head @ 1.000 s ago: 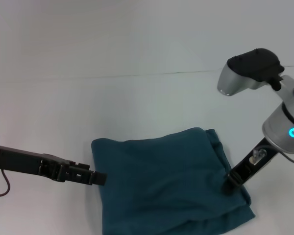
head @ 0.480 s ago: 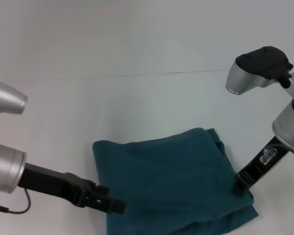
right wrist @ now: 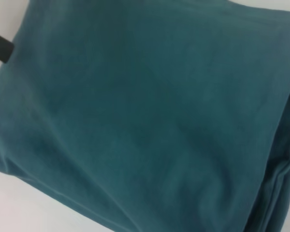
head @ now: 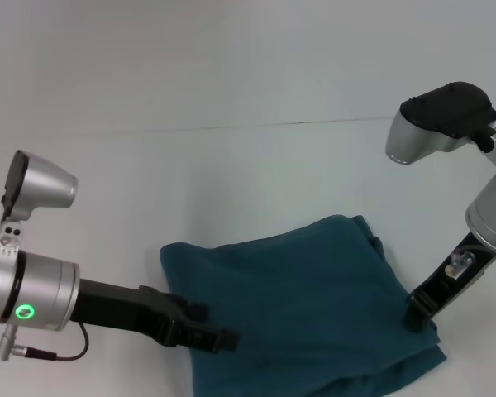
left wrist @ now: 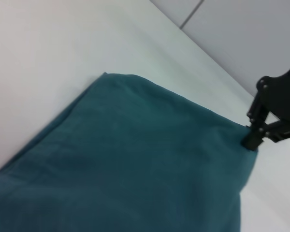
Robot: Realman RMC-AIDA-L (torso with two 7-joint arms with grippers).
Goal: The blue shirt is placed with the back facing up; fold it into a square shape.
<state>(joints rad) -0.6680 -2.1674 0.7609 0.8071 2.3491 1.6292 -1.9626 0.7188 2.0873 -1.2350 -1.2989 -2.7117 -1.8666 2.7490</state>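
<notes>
Low in the centre of the head view lies the dark teal-blue soft fabric shirt (head: 298, 306), already folded into a rough square on the white table (head: 231, 165). At lower left of the frame, the left gripper (head: 223, 339) reaches over the shirt's left edge; at right, the right gripper (head: 415, 318) pinches the right edge, pulling the bundle to the right. The left claw is open, the right one closed on the fabric.
</notes>
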